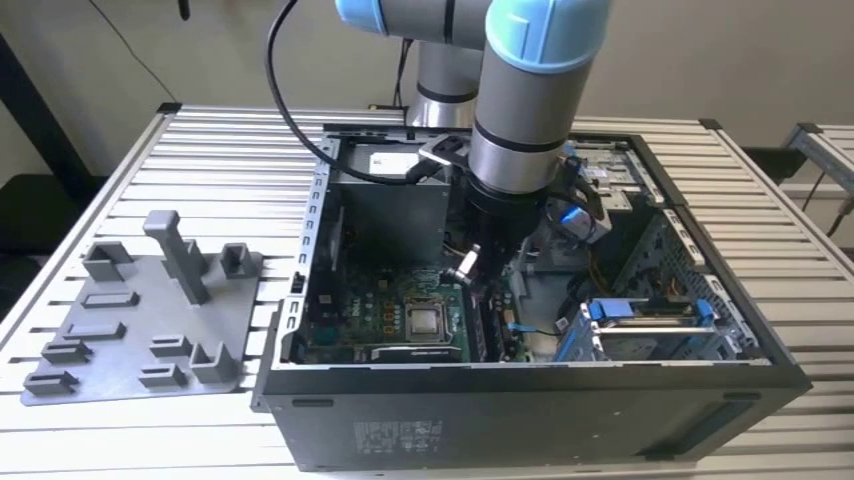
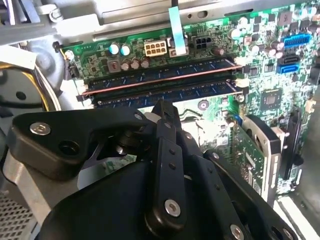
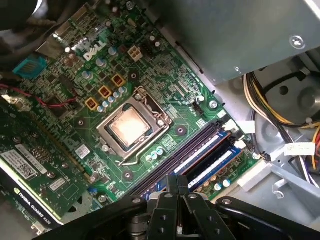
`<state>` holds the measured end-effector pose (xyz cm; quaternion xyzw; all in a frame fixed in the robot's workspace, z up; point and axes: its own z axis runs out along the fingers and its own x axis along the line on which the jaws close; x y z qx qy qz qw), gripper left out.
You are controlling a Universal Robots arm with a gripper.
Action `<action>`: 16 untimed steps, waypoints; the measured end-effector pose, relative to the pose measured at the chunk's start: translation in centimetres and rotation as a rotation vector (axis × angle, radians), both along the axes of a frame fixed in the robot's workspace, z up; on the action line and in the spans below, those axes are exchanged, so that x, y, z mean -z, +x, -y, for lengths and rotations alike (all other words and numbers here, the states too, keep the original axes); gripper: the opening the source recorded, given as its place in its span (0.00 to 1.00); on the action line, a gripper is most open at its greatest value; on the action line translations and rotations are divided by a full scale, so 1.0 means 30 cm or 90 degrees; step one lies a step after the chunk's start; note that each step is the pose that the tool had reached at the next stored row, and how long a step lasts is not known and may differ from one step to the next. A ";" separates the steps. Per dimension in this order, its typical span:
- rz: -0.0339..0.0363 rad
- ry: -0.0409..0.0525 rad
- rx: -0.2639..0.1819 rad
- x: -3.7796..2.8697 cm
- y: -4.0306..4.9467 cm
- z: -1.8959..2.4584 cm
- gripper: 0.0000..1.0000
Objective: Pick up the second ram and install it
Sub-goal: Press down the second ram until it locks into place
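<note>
Arm's gripper [image 1: 483, 262] low inside the computer case [image 1: 534, 400], directly over the second ram [image 2: 160, 90] seated in its slot; jaws shut, empty.

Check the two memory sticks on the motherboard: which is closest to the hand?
The second ram, the stick right at the tip of the hand in the second wrist view. The other stick lies beyond it, beside the white connector.

A pale ribbed metal table [image 1: 214, 160] with long slats fills the foreground of the exterior view. Behind it stands a plain beige wall [image 1: 747, 50], evenly lit by soft daylight. At the exterior view's left, a dark post [image 1: 34, 105] leans beside the table, with dark floor [image 1: 27, 215] beneath. At the exterior view's right, another slatted surface [image 1: 827, 150] shows.
</note>
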<state>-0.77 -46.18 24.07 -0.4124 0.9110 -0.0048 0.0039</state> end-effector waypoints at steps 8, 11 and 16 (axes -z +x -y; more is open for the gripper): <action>0.0000 0.0000 -0.039 0.000 0.000 0.007 0.11; 0.0000 0.0001 -0.050 0.001 0.000 0.012 0.11; 0.0000 0.0001 -0.065 0.002 0.000 0.021 0.11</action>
